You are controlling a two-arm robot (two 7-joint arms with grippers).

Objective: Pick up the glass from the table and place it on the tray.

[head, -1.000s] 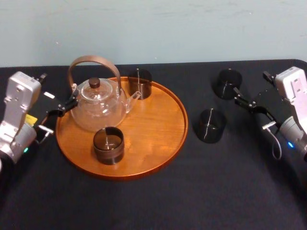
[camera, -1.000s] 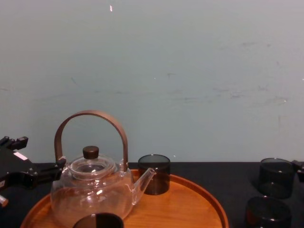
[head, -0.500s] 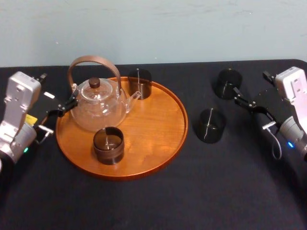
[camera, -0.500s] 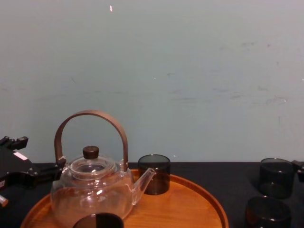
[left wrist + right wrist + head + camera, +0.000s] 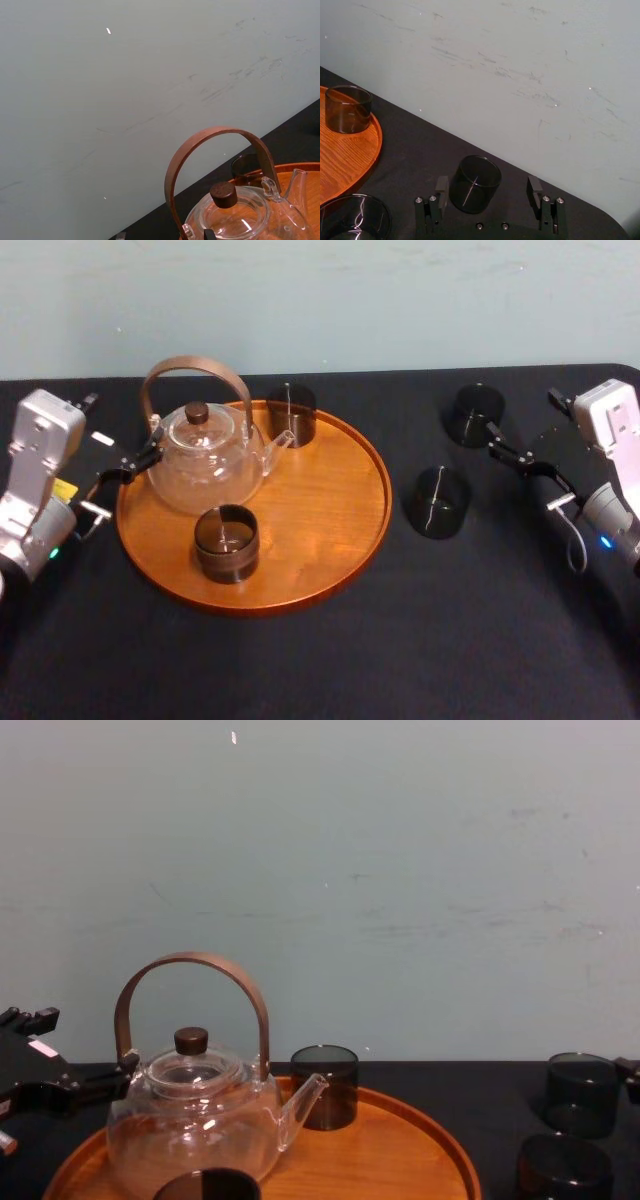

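Two dark smoked glasses stand on the black table (image 5: 420,640): the far glass (image 5: 474,414) (image 5: 475,184) (image 5: 582,1093) and a nearer glass (image 5: 438,502) (image 5: 563,1165). My right gripper (image 5: 500,443) (image 5: 488,189) is open just right of the far glass, which sits ahead of and between its fingers without touching. The round orange-brown tray (image 5: 340,540) (image 5: 440,1140) holds a glass teapot (image 5: 205,455) and two more dark glasses (image 5: 291,413) (image 5: 226,543). My left gripper (image 5: 138,458) rests open at the tray's left edge, close to the teapot.
The teapot's tall brown handle (image 5: 190,965) arches over the tray's left half. The tray's right half (image 5: 330,490) is mostly bare wood. A pale wall (image 5: 400,870) rises behind the table's far edge.
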